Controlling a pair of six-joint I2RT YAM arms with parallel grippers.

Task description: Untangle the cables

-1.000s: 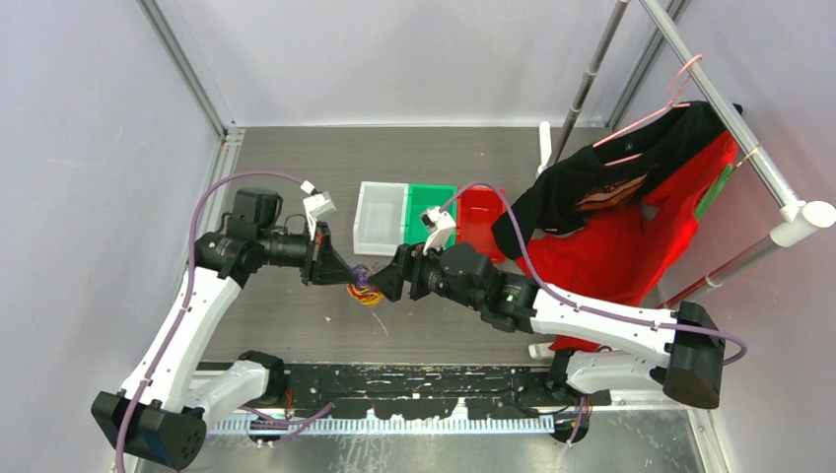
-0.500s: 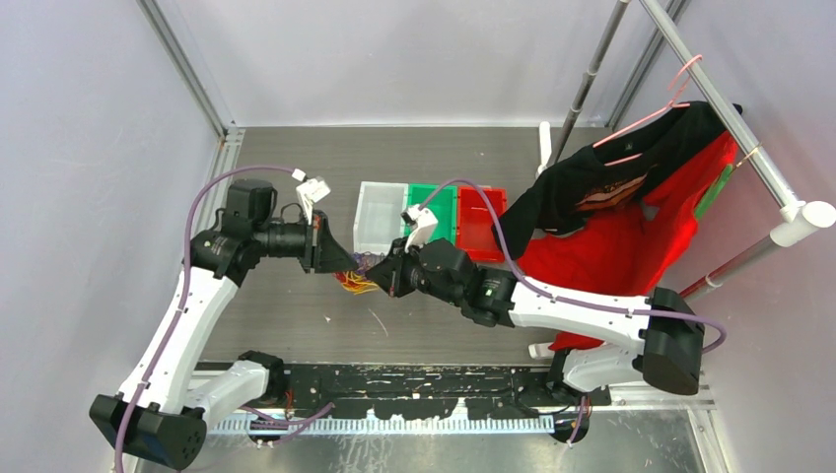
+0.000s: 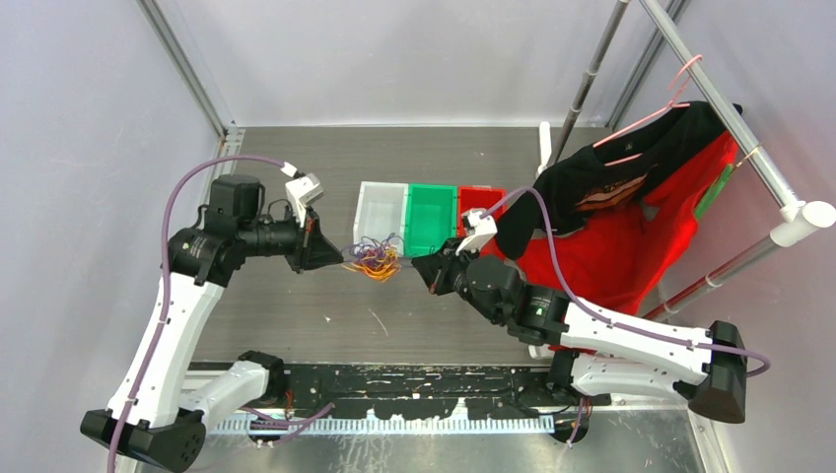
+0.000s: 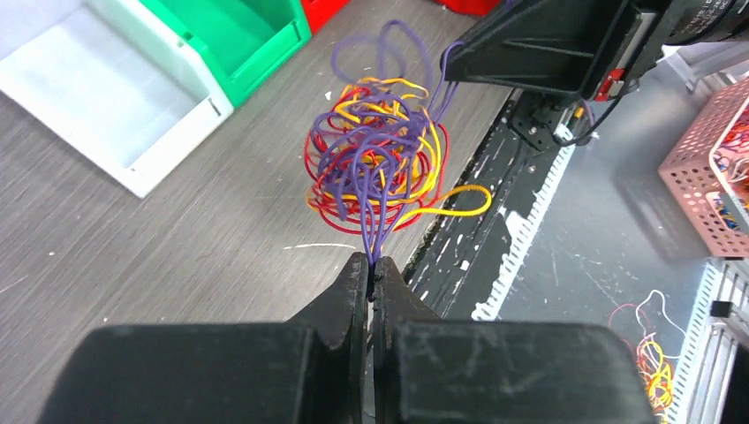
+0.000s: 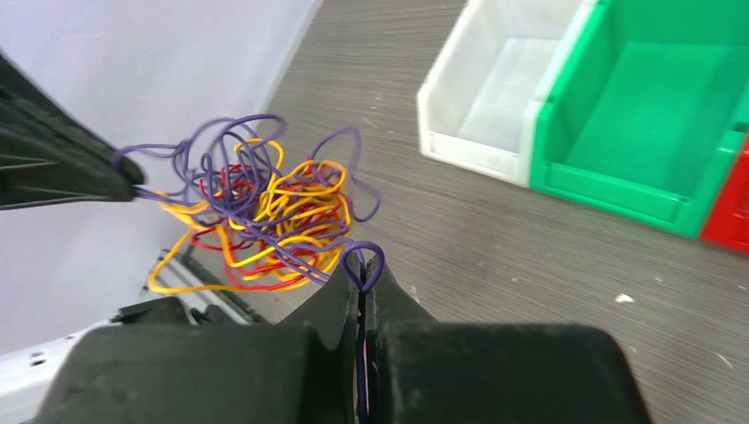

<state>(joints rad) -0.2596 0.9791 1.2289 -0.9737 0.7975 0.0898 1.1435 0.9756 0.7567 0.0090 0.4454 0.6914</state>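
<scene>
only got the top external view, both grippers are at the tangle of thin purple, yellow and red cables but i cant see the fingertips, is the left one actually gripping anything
observer: Yes. The left wrist view shows the left gripper shut on a few purple strands that run up into the tangle of thin purple, yellow and red cables; a yellow strand also lies between its fingers.
operator: and the right one
observer: The right gripper is shut on one small purple loop, whose bend pokes out past the fingertips.
operator: any other cables i cant see from here
observer: Yes. The left wrist view shows a pink perforated basket beyond the table's near edge, with coloured wires in it.
</scene>
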